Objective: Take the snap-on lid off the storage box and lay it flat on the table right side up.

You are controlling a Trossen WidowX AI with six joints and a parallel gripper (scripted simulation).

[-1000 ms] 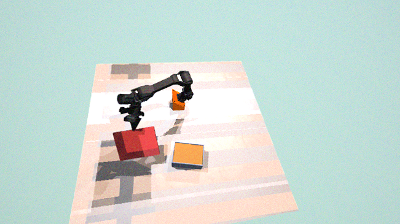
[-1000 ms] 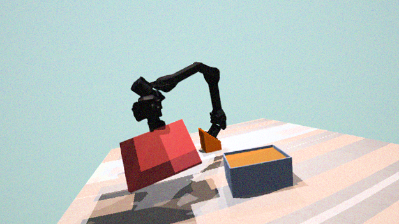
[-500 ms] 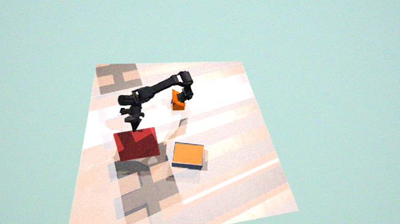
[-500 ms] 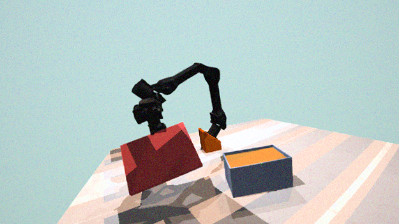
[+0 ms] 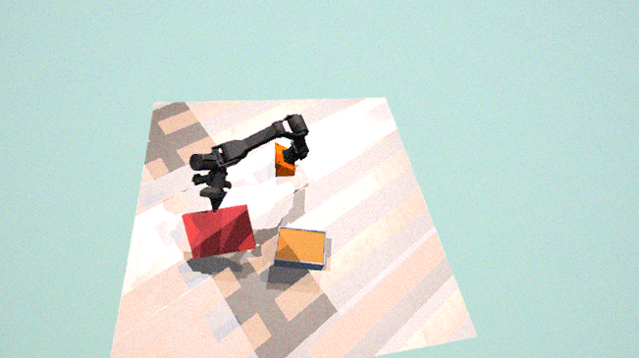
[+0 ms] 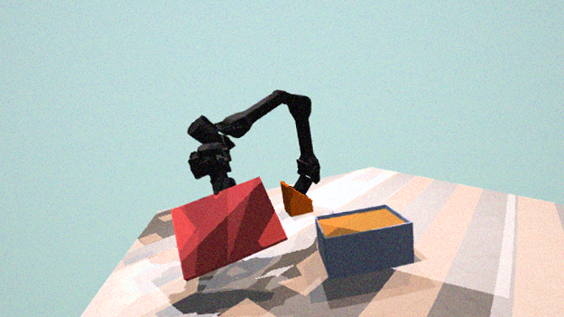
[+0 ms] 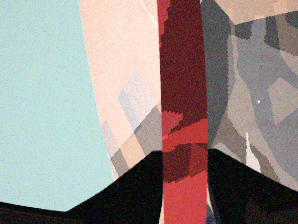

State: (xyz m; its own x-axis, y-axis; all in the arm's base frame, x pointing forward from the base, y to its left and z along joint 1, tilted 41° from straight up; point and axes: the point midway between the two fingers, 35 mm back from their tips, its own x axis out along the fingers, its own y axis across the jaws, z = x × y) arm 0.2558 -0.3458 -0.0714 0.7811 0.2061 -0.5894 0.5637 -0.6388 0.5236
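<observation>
The red lid [image 5: 219,231] [image 6: 228,229] [image 7: 182,75] is off the box, in the air above the table at the left. It is tilted, its front edge lower than its back edge. My gripper [image 5: 215,210] [image 7: 185,151] is shut on the lid's back edge; in the exterior view the lid hides the fingertips. The lid shows edge-on between the fingers in the wrist view. The blue-grey storage box [image 5: 299,265] [image 6: 370,249] stands upright and uncovered to the right of the lid, a gap between them. An orange surface [image 5: 302,246] [image 6: 361,222] shows inside its rim.
The striped, patchy table [image 5: 392,263] [image 6: 535,251] has its left edge not far beyond the lid. An orange wedge-shaped bracket [image 5: 285,170] [image 6: 298,204] stands at the arm's base, behind the box. Shadows lie under the lid and in front of the box.
</observation>
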